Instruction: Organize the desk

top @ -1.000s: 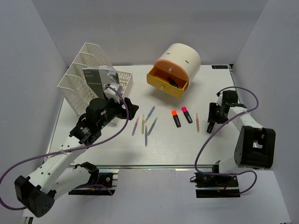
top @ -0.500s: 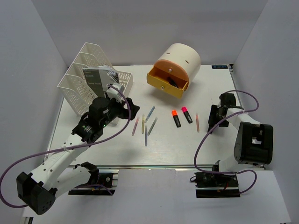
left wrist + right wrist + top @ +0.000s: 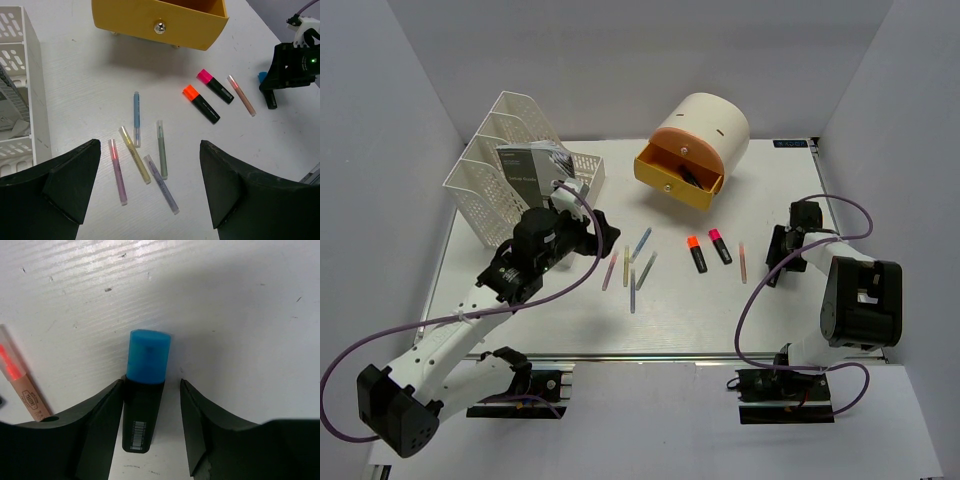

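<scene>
Top external view shows us little is tidy yet: pens (image 3: 633, 290) lie loose on the white tabletop (image 3: 700, 315) under our arms, left end effector (image 3: 150, 143) wide open and empty, right end effector (image 3: 151, 382) open around a blue marker (image 3: 147, 352).

Boxed in on the left, back and right by plain grey-white walls (image 3: 640, 60), bare and matte, without windows or fittings. Floored by a flat white desk (image 3: 700, 322), finely scuffed and grained up close, edged along the near side by a metal rail (image 3: 650, 356). Lit softly and evenly, with only pale, blurred shadows across the white surface.
</scene>
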`<control>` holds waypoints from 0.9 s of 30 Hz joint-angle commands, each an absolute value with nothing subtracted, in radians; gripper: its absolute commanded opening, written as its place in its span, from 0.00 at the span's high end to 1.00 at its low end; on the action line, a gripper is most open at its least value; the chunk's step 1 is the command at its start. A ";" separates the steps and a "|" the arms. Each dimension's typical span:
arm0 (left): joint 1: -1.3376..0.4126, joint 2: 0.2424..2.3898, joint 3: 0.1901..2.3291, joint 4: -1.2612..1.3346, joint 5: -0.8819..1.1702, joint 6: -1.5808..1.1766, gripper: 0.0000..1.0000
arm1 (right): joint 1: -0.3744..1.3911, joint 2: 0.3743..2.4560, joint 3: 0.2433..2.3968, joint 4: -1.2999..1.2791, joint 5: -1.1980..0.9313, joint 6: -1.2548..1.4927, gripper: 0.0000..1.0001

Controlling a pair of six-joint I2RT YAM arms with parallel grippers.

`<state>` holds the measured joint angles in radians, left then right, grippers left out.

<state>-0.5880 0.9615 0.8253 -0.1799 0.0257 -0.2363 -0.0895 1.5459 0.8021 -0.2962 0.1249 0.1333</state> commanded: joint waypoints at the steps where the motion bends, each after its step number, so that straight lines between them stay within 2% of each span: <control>1: -0.597 0.969 0.816 -0.179 0.015 -0.229 0.10 | -0.086 1.581 0.781 -0.265 0.140 0.163 0.47; 3: -0.597 0.979 0.819 -0.183 0.015 -0.229 0.10 | -0.086 1.586 0.775 -0.253 0.141 0.158 0.52; 7: -0.597 0.980 0.819 -0.183 0.017 -0.230 0.11 | -0.091 1.580 0.773 -0.245 0.135 0.141 0.70; 12: -0.597 0.986 0.815 -0.183 0.015 -0.229 0.10 | -0.091 1.481 0.787 -0.224 0.123 0.077 0.78; 15: -0.597 1.002 0.816 -0.186 0.017 -0.229 0.10 | -0.087 1.393 0.813 -0.216 0.048 -0.029 0.92; 16: -0.597 1.005 0.818 -0.187 0.017 -0.229 0.10 | -0.081 1.372 0.827 -0.218 0.014 -0.060 1.00; 18: -0.597 1.008 0.815 -0.184 0.015 -0.229 0.10 | -0.074 1.332 0.885 -0.248 -0.096 -0.134 1.00; 23: -0.597 1.017 0.804 -0.170 0.017 -0.222 0.10 | -0.002 1.298 1.034 -0.278 -0.218 -0.248 1.00; 27: -0.597 1.020 0.776 -0.144 0.020 -0.229 0.10 | 0.112 1.318 1.164 -0.268 -0.353 -0.380 1.00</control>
